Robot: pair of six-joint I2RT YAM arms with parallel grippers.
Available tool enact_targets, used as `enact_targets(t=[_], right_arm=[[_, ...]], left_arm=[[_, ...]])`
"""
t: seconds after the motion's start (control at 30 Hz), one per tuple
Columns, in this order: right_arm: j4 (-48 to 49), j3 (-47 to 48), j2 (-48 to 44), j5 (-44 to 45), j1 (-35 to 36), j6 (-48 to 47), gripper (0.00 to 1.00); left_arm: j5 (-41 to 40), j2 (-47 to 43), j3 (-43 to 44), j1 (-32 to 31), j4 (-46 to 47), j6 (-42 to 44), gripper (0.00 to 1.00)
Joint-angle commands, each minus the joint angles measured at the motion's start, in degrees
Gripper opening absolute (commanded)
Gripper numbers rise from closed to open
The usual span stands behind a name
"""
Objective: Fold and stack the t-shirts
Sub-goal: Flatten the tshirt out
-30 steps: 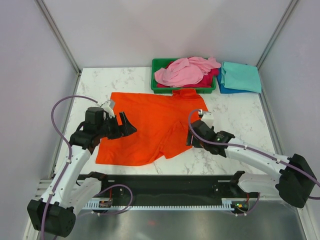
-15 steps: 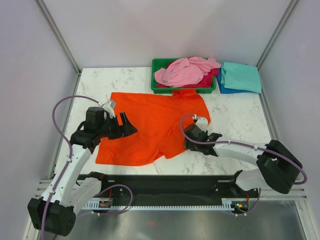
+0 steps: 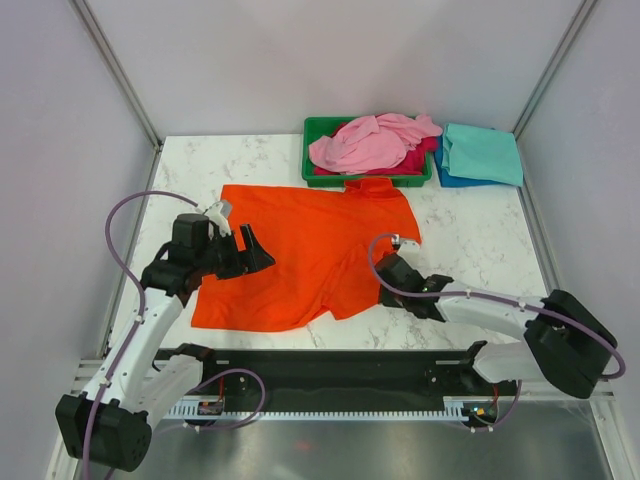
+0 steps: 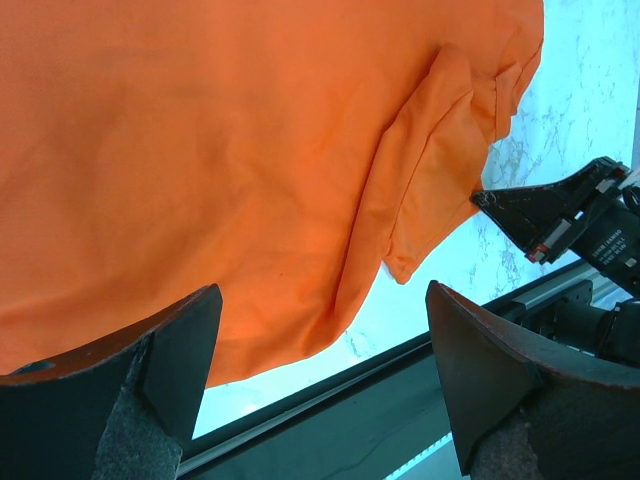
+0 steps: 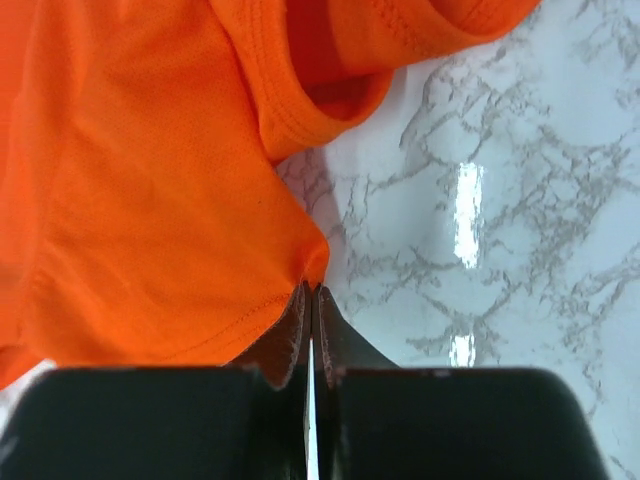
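Bright orange t-shirt of soft cloth [image 3: 300, 255] lies spread mostly flat on the white marble tabletop [image 3: 470, 240], left of centre, its collar toward the right and a sleeve just reaching the green plastic tray [image 3: 318, 128]. Its right-hand side is rumpled, with a sleeve lying partly doubled in; no clean fold yet. Right gripper [image 5: 310, 300] sits low at that side nearer the front edge, jaws closed together on a corner of the orange cloth; the bite looks very thin, so the hold may be slight. Left gripper [image 3: 252, 252] hovers above the shirt's left side, jaws spread wide, nothing between them. In the tray at the far edge a light pink t-shirt [image 3: 365, 143] is heaped loose over a magenta t-shirt [image 3: 418, 157]. Near the far right corner a teal t-shirt [image 3: 482, 152] lies flat and squared on a blue t-shirt [image 3: 447, 178]. Judgement: two look folded and stacked, the orange one is just begun, pink and magenta remain untouched. Under half done.
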Motion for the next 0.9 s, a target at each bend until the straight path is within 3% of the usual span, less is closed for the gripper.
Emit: enact_targets(t=[0.0, 0.23, 0.33, 0.4, 0.73, 0.87], right_arm=[[-2.5, -1.6, -8.2, -2.6, 0.2, 1.9, 0.00], [-26.5, -0.8, -34.8, -5.3, 1.4, 10.8, 0.00], [-37.3, 0.4, -45.1, -8.8, 1.4, 14.3, 0.00], [-39.7, 0.5, -51.1, -12.7, 1.4, 16.1, 0.00], [-54.4, 11.2, -55.7, -19.5, 1.4, 20.0, 0.00], [-61.8, 17.4, -56.3, -15.5, -0.1, 20.4, 0.00]], left_arm=[[-0.1, 0.0, 0.1, 0.0, 1.8, 1.9, 0.90], [-2.6, 1.1, 0.5, -0.1, 0.7, 0.8, 0.89], [-6.7, -0.2, 0.6, -0.1, -0.5, -2.0, 0.89], [-7.5, -0.9, -0.6, -0.1, -0.5, -6.4, 0.86], [-14.7, -3.2, -3.7, -2.1, -4.5, -15.5, 0.84], [-16.4, -6.0, -6.5, -2.8, -4.9, -18.3, 0.83]])
